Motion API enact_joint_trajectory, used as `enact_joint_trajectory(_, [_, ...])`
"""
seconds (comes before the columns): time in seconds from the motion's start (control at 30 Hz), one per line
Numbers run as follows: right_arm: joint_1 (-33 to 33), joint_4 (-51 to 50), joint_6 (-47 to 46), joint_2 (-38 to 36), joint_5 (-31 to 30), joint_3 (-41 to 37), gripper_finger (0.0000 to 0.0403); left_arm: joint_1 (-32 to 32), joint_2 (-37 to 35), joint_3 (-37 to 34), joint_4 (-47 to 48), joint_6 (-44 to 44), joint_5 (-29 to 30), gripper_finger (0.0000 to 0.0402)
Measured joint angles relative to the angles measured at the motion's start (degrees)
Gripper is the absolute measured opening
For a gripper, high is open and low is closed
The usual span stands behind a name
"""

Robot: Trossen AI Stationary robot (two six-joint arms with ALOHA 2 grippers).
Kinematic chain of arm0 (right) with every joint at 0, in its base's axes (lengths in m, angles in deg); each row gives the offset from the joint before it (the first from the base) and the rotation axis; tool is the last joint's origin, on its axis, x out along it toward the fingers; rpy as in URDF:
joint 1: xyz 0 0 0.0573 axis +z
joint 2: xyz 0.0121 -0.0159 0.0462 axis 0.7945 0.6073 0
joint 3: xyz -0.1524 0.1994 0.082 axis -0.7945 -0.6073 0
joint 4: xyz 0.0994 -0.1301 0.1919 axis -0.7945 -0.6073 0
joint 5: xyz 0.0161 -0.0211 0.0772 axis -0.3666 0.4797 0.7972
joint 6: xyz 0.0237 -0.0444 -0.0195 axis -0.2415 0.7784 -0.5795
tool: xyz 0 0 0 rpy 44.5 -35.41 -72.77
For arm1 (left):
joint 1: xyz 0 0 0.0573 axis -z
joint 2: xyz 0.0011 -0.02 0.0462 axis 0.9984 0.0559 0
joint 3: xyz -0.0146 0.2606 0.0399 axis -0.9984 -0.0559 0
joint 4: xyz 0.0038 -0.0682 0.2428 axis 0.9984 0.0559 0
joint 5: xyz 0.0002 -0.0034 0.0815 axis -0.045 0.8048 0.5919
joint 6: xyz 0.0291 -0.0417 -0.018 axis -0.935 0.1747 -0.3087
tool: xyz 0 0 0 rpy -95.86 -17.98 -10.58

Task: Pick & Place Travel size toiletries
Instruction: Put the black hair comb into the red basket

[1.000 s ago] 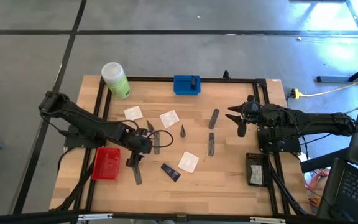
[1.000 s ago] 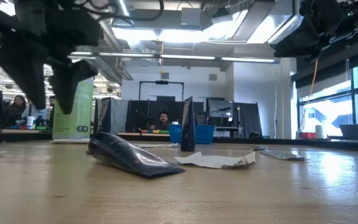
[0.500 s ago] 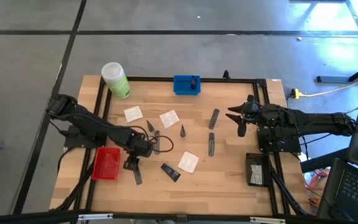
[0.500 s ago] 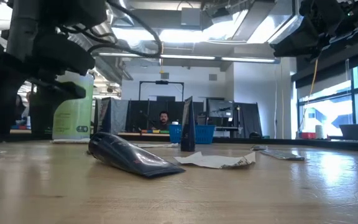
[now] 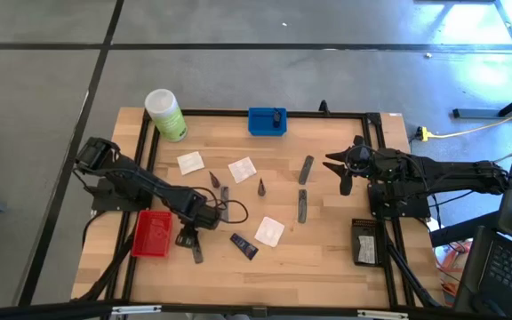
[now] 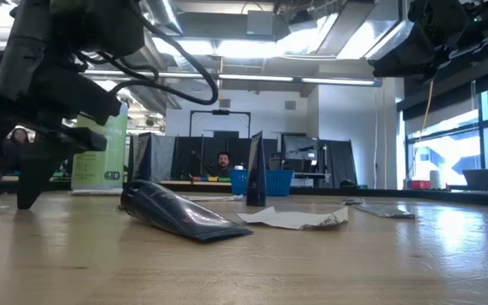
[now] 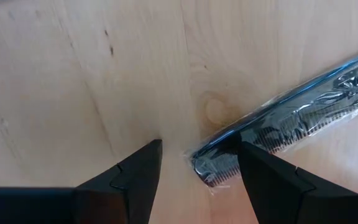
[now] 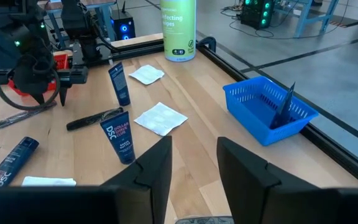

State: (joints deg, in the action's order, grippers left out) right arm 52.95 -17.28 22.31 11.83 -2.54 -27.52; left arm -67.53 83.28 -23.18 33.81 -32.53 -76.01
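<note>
Wrapped comb just beside spread left gripper.

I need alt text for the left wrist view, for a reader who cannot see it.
The left end effector is open over bare wooden table, its two dark fingers straddling the near end of a black comb sealed in a clear packet. The comb lies flat, running diagonally away from the fingers.

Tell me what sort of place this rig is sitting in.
Most likely a robotics lab or open workshop. Beyond the wooden table, the low view shows a person seated at a row of dark monitors under exposed ceiling ducts, and the right wrist view shows computer gear with coloured lights on the concrete floor.
</note>
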Motion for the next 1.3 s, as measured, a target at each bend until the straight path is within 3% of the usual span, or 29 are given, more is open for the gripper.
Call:
enact_joint_trajectory(0.33, [0.0, 0.0, 0.0, 0.0, 0.0, 0.0, 0.015, 2.1, 0.8, -0.1, 0.5, 2.3, 1.4, 0.0203])
enact_joint_trajectory(0.93, [0.0, 0.0, 0.0, 0.0, 0.0, 0.0, 0.0183, 2.9, 1.0, -0.3, 1.0, 4.0, -2.1, 0.0072])
enact_joint_trajectory(1.3, [0.0, 0.0, 0.0, 0.0, 0.0, 0.0, 0.0191, 2.9, 1.0, -0.3, 1.5, 0.6, -1.8, 0.0007])
